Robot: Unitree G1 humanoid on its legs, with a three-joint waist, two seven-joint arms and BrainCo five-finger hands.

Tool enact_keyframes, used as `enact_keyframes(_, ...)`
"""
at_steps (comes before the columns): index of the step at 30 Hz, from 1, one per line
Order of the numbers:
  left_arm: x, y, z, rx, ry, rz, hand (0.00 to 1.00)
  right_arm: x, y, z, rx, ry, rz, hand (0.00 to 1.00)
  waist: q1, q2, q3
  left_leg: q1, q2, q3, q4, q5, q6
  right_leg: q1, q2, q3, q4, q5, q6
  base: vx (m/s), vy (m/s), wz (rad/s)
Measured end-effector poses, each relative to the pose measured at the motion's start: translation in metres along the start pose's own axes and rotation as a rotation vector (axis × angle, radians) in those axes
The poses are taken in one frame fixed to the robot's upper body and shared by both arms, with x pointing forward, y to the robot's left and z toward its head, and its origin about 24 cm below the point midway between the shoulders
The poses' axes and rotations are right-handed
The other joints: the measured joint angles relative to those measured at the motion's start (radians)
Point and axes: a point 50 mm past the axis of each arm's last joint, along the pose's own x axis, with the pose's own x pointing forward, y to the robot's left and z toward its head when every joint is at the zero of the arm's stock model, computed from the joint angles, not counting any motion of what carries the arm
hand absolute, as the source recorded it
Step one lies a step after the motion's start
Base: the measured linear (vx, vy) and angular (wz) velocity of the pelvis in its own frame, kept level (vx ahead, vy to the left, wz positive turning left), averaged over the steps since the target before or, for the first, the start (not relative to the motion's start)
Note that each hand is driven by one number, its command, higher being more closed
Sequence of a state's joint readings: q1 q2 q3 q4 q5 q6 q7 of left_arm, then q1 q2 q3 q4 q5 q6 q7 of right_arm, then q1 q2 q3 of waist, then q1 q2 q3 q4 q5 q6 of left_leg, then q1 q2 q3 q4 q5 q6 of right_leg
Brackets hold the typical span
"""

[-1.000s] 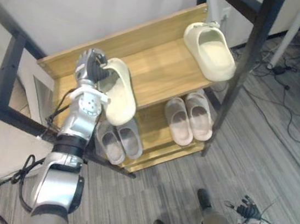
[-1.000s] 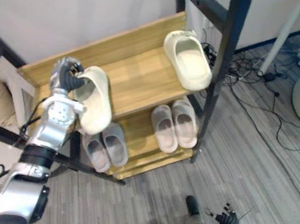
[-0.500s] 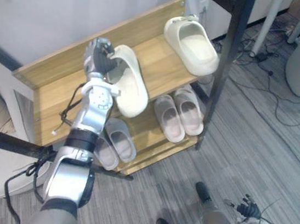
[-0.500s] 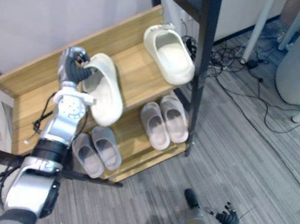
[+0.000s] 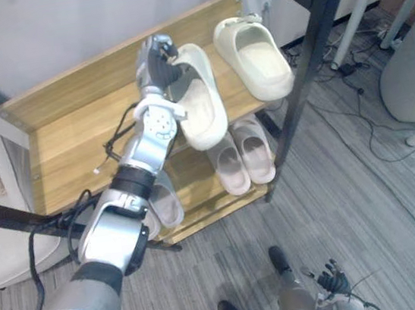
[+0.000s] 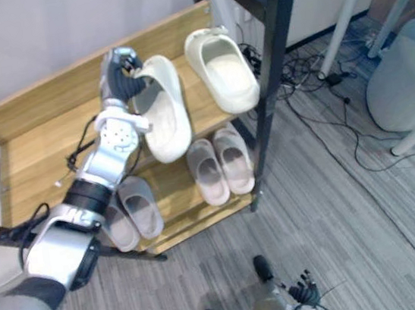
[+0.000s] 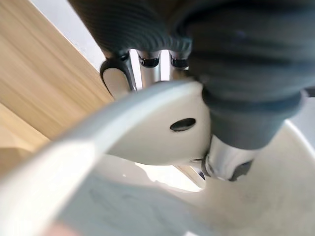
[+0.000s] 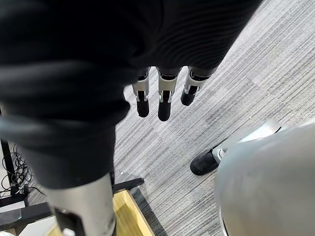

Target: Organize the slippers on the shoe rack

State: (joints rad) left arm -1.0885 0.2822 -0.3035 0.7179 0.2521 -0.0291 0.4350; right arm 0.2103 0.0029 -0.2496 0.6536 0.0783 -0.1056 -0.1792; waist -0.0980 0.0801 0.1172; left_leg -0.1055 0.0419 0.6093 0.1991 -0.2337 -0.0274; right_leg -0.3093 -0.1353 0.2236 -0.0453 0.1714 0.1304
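My left hand [image 5: 155,61] is shut on the toe end of a cream slipper [image 5: 202,104], held tilted over the wooden top shelf [image 5: 75,134] of the shoe rack. In the left wrist view the fingers [image 7: 147,63] and thumb [image 7: 227,161] pinch the slipper's rim [image 7: 147,129]. A second cream slipper [image 5: 254,55] lies on the shelf's right end, just right of the held one. My right hand [image 8: 162,96] hangs over the floor with straight fingers, holding nothing.
On the lower shelf stand a pink pair [image 5: 243,154] and a grey pair [image 5: 160,203]. A black metal post [image 5: 308,61] rises at the rack's right corner. Cables [image 5: 356,66] and a grey round seat [image 5: 414,82] lie at the right.
My left hand has carried the cream slipper to the right along the top shelf, close to the second cream slipper. The camera has also shifted.
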Motion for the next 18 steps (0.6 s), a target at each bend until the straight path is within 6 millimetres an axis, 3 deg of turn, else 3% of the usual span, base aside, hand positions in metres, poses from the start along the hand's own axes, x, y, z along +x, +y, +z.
enact_keyframes(1,0.002,0.002,0.001,0.001,-0.002,0.005,1.00,0.000,0.000,0.002,0.002,-0.010,0.001,0.00,0.000,-0.002,0.002,-0.001,0.001,0.010,0.002,-0.003,0.000,-0.005,0.001,0.007,0.001,0.001,0.002,0.02,0.030,-0.23)
enact_keyframes(2,0.004,0.003,0.004,-0.002,-0.007,0.012,0.00,0.001,0.000,0.004,0.002,-0.017,0.000,0.00,-0.001,-0.003,0.011,-0.002,0.004,0.014,0.013,-0.011,-0.001,-0.006,0.003,0.012,0.001,0.003,0.005,0.03,0.036,-0.21)
enact_keyframes(11,0.012,0.012,0.012,-0.046,-0.011,0.051,0.00,0.000,0.004,0.003,-0.005,-0.013,0.001,0.00,-0.007,-0.005,0.016,-0.026,0.026,0.037,0.051,-0.036,-0.005,-0.027,0.018,0.032,0.001,0.004,0.005,0.04,0.029,-0.08)
enact_keyframes(18,0.010,0.004,0.015,-0.076,-0.002,0.049,0.00,-0.001,0.006,0.002,-0.001,-0.011,0.004,0.00,-0.007,-0.008,0.018,-0.024,0.026,0.027,0.051,-0.036,-0.004,-0.019,0.015,0.022,0.000,0.004,0.005,0.02,0.035,0.04)
